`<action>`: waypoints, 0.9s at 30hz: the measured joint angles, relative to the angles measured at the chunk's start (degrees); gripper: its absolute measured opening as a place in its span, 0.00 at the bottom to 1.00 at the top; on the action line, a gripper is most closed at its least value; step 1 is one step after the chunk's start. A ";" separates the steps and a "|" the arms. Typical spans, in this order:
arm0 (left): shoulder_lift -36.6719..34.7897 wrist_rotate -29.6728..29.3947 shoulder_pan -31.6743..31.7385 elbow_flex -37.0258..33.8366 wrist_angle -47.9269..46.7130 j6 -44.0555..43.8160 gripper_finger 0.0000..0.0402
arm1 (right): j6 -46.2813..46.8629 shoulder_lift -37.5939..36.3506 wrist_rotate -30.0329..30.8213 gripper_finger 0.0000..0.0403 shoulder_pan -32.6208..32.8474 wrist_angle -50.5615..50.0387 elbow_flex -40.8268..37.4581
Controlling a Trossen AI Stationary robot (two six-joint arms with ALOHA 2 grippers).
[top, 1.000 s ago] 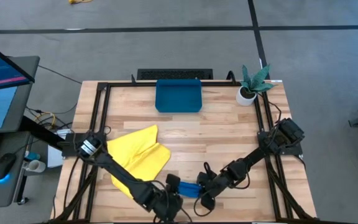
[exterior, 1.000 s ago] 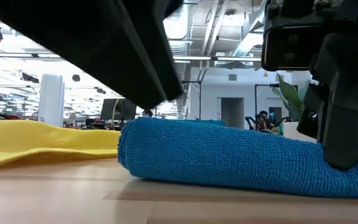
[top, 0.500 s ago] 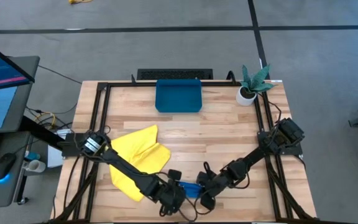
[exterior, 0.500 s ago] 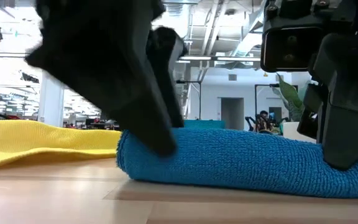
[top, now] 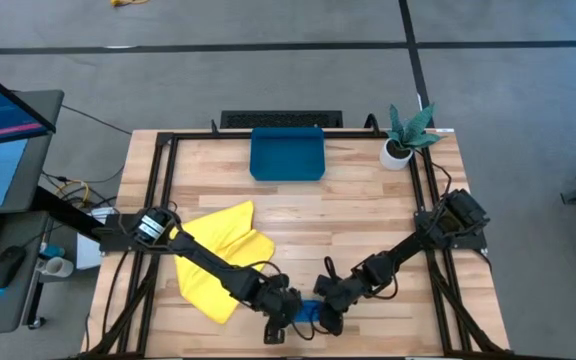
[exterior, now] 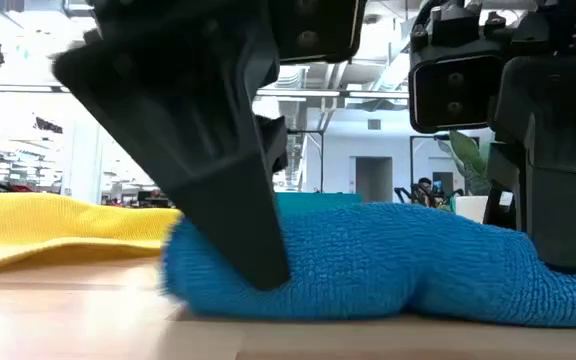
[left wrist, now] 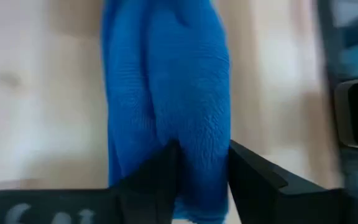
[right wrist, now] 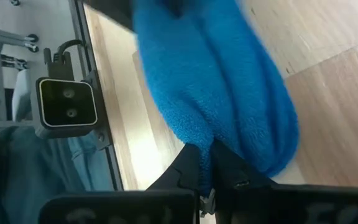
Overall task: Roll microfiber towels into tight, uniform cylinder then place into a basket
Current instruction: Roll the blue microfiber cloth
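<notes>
- Since the earlier frame the left gripper [top: 286, 322] has come down onto the left end of the blue towel [exterior: 368, 265], and the roll now bulges where it was even.
- Blue towel: rolled, lying on the table [top: 348, 215] at its near edge, between the two grippers.
- Left gripper fingers [left wrist: 160, 177]: set either side of the roll's end and pinching the cloth between them, as the left wrist view shows.
- Right gripper [top: 325, 317]: fingers [right wrist: 194, 168] pressed nearly together, nipping a fold of the blue towel at its other end.
- Yellow towel [top: 223, 255]: unrolled and rumpled, left of centre, partly under the left arm.
- Basket [top: 287, 153]: at the far edge of the table, well apart from both towels, nothing in it.
- Handling, judged: the cloth is light, soft and grippy, not fragile; it squashes under pressure and will likely unroll if released at one end.
- Hold advised: both ends at once, across the full thickness of the roll, so that the layers stay tight during the lift.
</notes>
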 joint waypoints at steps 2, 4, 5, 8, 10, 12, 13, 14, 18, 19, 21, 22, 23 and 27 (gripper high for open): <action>0.08 3.40 0.53 0.00 0.09 -2.20 0.23 | 1.19 0.03 -0.99 0.08 -0.14 0.01 0.01; 0.12 5.75 1.33 -0.02 -0.04 -3.65 0.17 | 2.08 0.07 -2.46 0.08 -0.46 0.17 0.05; 0.14 6.82 1.69 -0.02 -0.21 -4.17 0.14 | 2.59 0.09 -3.01 0.08 -0.65 0.17 0.07; 0.20 9.08 2.67 -0.04 -0.69 -5.51 0.05 | 3.04 0.09 -4.92 0.07 -0.73 0.24 0.07; 0.25 10.24 3.20 -0.04 -0.98 -6.12 0.03 | 3.73 0.11 -5.84 0.07 -0.71 0.43 0.07; 0.32 11.77 3.82 -0.04 -1.22 -6.70 0.04 | 3.79 0.13 -7.39 0.09 -0.71 0.45 0.07; 0.34 12.62 4.16 -0.04 -1.26 -7.08 0.05 | 3.79 0.13 -7.79 0.11 -0.73 0.46 0.07; 0.36 13.26 4.43 -0.04 -1.30 -7.38 0.06 | 3.55 0.13 -7.91 0.13 -0.73 0.47 0.07; 0.40 14.99 5.17 -0.09 -1.38 -7.65 0.07 | 0.77 0.13 -8.21 0.21 -0.84 0.44 0.04; 0.40 15.28 5.30 -0.10 -1.42 -7.65 0.06 | 0.16 0.13 -8.18 0.23 -0.88 0.44 0.06; 0.40 15.62 5.47 -0.11 -1.61 -7.65 0.05 | -0.25 0.12 -7.98 0.28 -0.89 0.46 0.07; 0.40 15.62 5.54 -0.11 -1.63 -7.65 0.04 | -0.54 0.11 -8.08 0.30 -0.90 0.47 0.07; 0.40 15.64 5.66 -0.11 -1.63 -7.65 0.04 | -0.63 0.11 -8.41 0.31 -0.93 0.46 0.07; 0.40 15.89 5.77 -0.15 -1.72 -7.67 0.05 | -3.20 -1.47 -7.50 0.36 -0.62 -1.19 -0.04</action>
